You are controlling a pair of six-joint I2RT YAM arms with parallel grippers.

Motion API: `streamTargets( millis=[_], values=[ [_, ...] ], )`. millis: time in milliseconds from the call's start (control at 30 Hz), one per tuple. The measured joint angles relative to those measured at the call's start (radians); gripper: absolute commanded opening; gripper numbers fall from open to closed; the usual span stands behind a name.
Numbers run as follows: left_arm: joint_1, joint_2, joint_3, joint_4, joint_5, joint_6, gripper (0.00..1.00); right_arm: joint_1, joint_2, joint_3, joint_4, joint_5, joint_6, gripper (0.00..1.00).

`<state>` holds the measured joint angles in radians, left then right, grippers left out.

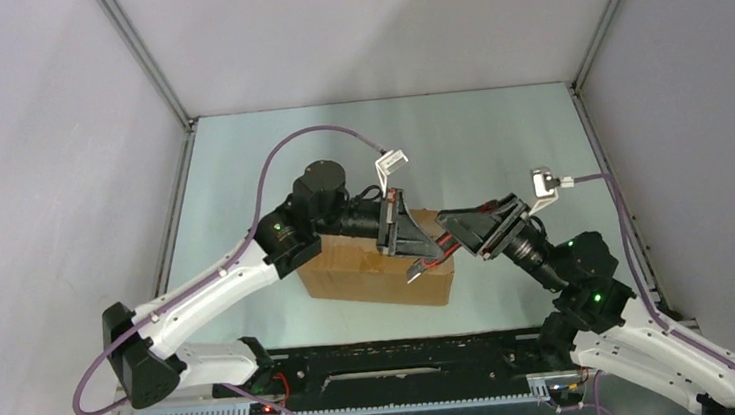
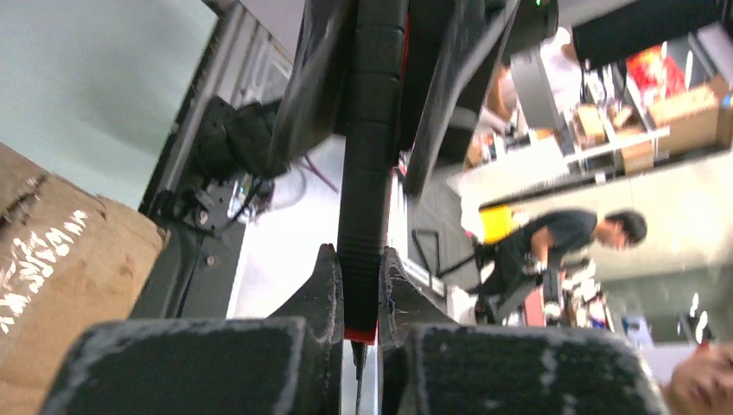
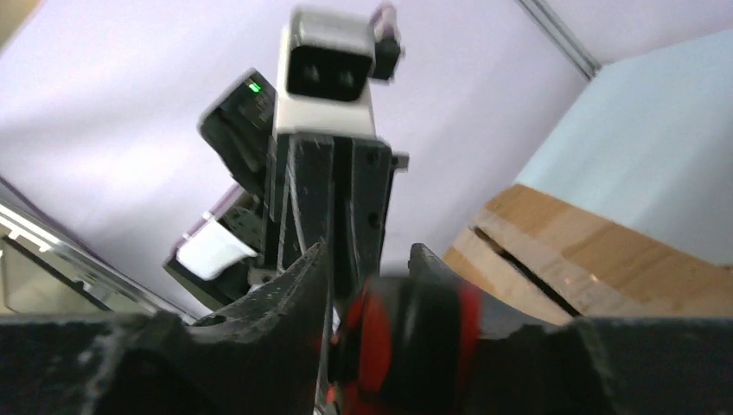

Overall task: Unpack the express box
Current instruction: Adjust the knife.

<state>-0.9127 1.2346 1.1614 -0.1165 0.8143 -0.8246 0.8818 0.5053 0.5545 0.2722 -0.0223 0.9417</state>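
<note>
Meeting over express box (image 1: pixel 369 268): left gripper (image 2: pixel 356 259) pressed tight on utility knife (image 2: pixel 370 173), right gripper (image 3: pixel 367 259) opening around its red end; box lies directly below, long axis left-right, both arms equally near

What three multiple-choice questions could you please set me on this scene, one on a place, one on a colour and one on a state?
1. Where is the box?
A) resting on the table, near its middle
B) hanging on the back wall
C) lifted clear of the table

2. What colour is the knife?
A) blue
B) red and black
C) green and white

3. How is the left gripper?
A) wide open and empty
B) out of sight in every view
C) shut on the knife

Answers: 1 A, the top view shows it sitting on the table surface; 2 B, both wrist views show red and black parts; 3 C, its fingers press the knife from both sides.
</note>
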Motion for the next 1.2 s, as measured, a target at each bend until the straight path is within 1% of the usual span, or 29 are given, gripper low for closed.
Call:
streamTargets(
  millis=[100, 133, 200, 267, 300, 400, 433, 467, 533, 567, 600, 633, 667, 733, 767, 800, 833, 933, 967, 1033, 1100, 1167, 1200],
  values=[
    [-0.016, 0.013, -0.026, 0.081, -0.112, -0.104, 0.0, 0.03, 0.002, -0.055, 0.024, 0.047, -0.007, 0.56],
    [-0.017, 0.014, -0.035, 0.089, -0.127, -0.125, 0.0, 0.041, 0.002, -0.071, 0.035, 0.074, -0.007, 0.58],
    [-0.018, 0.014, -0.054, 0.097, -0.173, -0.163, 0.0, 0.043, -0.005, -0.102, 0.044, 0.12, -0.009, 0.59],
    [-0.019, 0.019, -0.055, 0.092, -0.198, -0.171, 0.0, 0.045, -0.016, -0.115, 0.047, 0.143, -0.008, 0.56],
    [-0.019, 0.023, -0.054, 0.092, -0.209, -0.171, 0.0, 0.046, -0.021, -0.116, 0.048, 0.15, -0.009, 0.52],
    [-0.021, 0.027, -0.054, 0.094, -0.218, -0.171, 0.0, 0.051, -0.027, -0.117, 0.054, 0.152, -0.009, 0.26],
    [-0.022, 0.027, -0.054, 0.1, -0.217, -0.17, 0.0, 0.051, -0.028, -0.12, 0.055, 0.155, 0.0, 0.2],
    [-0.024, 0.026, -0.054, 0.113, -0.214, -0.167, 0.0, 0.051, -0.029, -0.122, 0.071, 0.154, 0.016, 0.16],
    [-0.029, 0.026, -0.054, 0.154, -0.208, -0.159, 0.0, 0.053, -0.032, -0.122, 0.109, 0.151, 0.046, 0.12],
    [-0.033, 0.025, -0.053, 0.166, -0.208, -0.16, 0.0, 0.053, -0.032, -0.126, 0.134, 0.15, 0.054, 0.03],
    [-0.036, 0.024, -0.053, 0.174, -0.209, -0.16, 0.0, 0.053, -0.032, -0.129, 0.148, 0.149, 0.055, 0.0],
    [-0.039, 0.024, -0.051, 0.175, -0.21, -0.158, 0.0, 0.053, -0.032, -0.134, 0.163, 0.149, 0.056, 0.0],
    [-0.041, 0.025, -0.05, 0.172, -0.21, -0.152, 0.04, 0.052, -0.032, -0.14, 0.172, 0.15, 0.058, 0.0],
    [-0.041, 0.029, -0.04, 0.153, -0.209, -0.143, 0.4, 0.046, -0.032, -0.15, 0.185, 0.148, 0.065, 0.0],
    [-0.041, 0.031, -0.035, 0.148, -0.21, -0.136, 0.52, 0.042, -0.032, -0.151, 0.188, 0.145, 0.068, 0.0],
    [-0.041, 0.032, -0.029, 0.141, -0.213, -0.131, 0.62, 0.038, -0.032, -0.151, 0.192, 0.139, 0.07, 0.0],
    [-0.042, 0.033, -0.025, 0.131, -0.218, -0.134, 0.63, 0.034, -0.032, -0.151, 0.195, 0.137, 0.069, 0.0],
    [-0.043, 0.033, -0.025, 0.129, -0.23, -0.137, 0.61, 0.016, -0.032, -0.159, 0.197, 0.131, 0.07, 0.0],
    [-0.043, 0.033, -0.025, 0.13, -0.231, -0.137, 0.56, 0.011, -0.032, -0.161, 0.197, 0.131, 0.07, 0.0],
    [-0.043, 0.033, -0.025, 0.132, -0.232, -0.14, 0.41, -0.003, -0.032, -0.167, 0.197, 0.126, 0.073, 0.0],
    [-0.043, 0.033, -0.026, 0.135, -0.232, -0.142, 0.3, -0.023, -0.033, -0.167, 0.2, 0.119, 0.086, 0.0],
    [-0.043, 0.034, -0.026, 0.138, -0.235, -0.151, 0.2, -0.032, -0.04, -0.167, 0.212, 0.111, 0.099, 0.0],
    [-0.043, 0.034, -0.026, 0.142, -0.235, -0.158, 0.12, -0.034, -0.045, -0.167, 0.22, 0.109, 0.103, 0.0]
  ],
)
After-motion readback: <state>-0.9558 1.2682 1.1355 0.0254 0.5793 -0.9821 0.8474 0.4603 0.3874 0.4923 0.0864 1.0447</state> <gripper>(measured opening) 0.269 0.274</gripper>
